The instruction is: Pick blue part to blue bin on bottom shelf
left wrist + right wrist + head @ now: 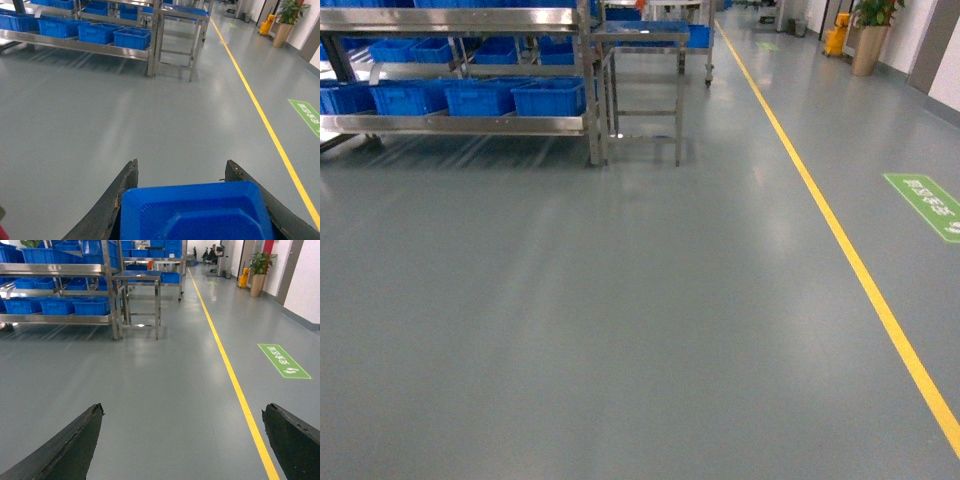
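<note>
Blue part is sitting pinched between the left gripper's jaws at six o'clock. The right gripper's jaws are spreading wide, empty. Blue bins are lining the bottom shelf at eleven o'clock.

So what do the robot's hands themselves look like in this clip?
Only the fingers show. The left hand and right hand each have two broad, tapering black fingers with rough, worn, frayed-looking edges. No cables, markings or arm links are visible, and the head view shows neither arm.
</note>
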You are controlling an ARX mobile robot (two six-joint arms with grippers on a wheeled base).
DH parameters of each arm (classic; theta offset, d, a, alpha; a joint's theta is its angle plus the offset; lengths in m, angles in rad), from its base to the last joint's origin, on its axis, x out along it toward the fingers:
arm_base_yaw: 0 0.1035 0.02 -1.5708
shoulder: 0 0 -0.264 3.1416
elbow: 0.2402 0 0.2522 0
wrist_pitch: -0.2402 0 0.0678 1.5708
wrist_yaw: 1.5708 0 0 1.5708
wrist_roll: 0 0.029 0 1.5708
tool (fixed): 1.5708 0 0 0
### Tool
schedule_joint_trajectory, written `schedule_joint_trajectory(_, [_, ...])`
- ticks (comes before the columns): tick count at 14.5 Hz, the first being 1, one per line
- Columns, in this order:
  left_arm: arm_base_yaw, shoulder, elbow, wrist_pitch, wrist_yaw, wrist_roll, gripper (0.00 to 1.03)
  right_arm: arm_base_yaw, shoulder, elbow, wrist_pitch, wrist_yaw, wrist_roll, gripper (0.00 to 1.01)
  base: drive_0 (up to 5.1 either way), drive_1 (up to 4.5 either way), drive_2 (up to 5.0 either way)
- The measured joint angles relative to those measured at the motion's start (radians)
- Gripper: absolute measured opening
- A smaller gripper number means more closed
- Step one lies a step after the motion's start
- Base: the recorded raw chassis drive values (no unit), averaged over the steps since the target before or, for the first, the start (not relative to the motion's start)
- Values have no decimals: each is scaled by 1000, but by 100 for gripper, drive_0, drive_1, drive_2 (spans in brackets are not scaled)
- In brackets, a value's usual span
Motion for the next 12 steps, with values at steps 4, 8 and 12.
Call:
schedule_joint_trajectory(4, [0,0,0,2,0,0,44,0,0,0,-4,0,0,98,4,387,-378])
schedule_joint_trajectory(8, [0,0,0,2,0,0,44,0,0,0,-5,0,0,98,1,386,-383])
schedule_joint_trajectory(12, [0,0,0,2,-3,0,44,0,0,0,-3,0,0,98,-3,382,-387])
